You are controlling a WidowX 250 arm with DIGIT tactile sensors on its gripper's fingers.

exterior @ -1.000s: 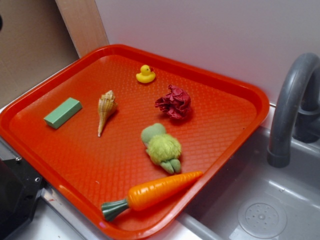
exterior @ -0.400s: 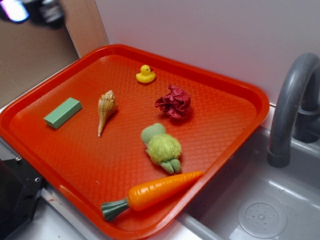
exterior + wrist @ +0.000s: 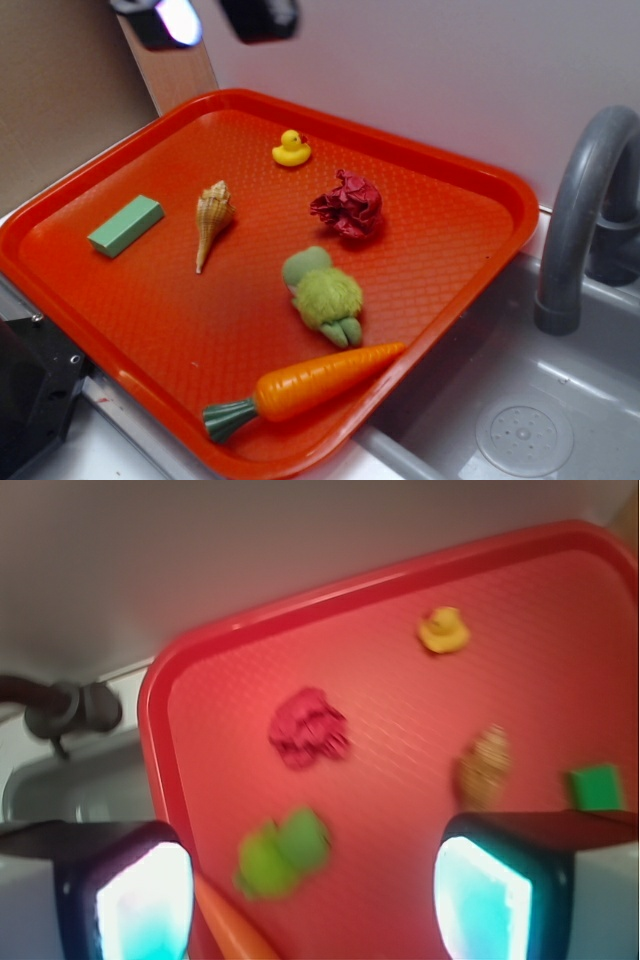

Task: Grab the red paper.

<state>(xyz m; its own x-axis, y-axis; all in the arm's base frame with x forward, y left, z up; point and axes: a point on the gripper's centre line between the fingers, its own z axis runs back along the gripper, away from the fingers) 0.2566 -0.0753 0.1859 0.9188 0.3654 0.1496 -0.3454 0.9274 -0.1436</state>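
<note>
The red paper (image 3: 348, 204), a dark crimson crumpled wad, lies on the orange-red tray (image 3: 120, 290) right of centre, between the yellow duck and the green plush toy. It shows blurred in the wrist view (image 3: 308, 728). My gripper (image 3: 208, 17) is high above the tray's far left corner, at the top edge of the exterior view, far from the paper. In the wrist view the gripper (image 3: 315, 905) stands wide open and empty, with a pale fingertip (image 3: 145, 905) at each side.
On the tray lie a yellow duck (image 3: 291, 149), a seashell (image 3: 211, 220), a green block (image 3: 126, 225), a green plush toy (image 3: 324, 295) and a carrot (image 3: 305, 388). A grey faucet (image 3: 585, 220) and a sink (image 3: 520, 425) are at the right. A wall stands behind.
My gripper has come into the exterior view and moved right along the top edge, from the top left corner to above the tray's far left corner. The objects have not moved.
</note>
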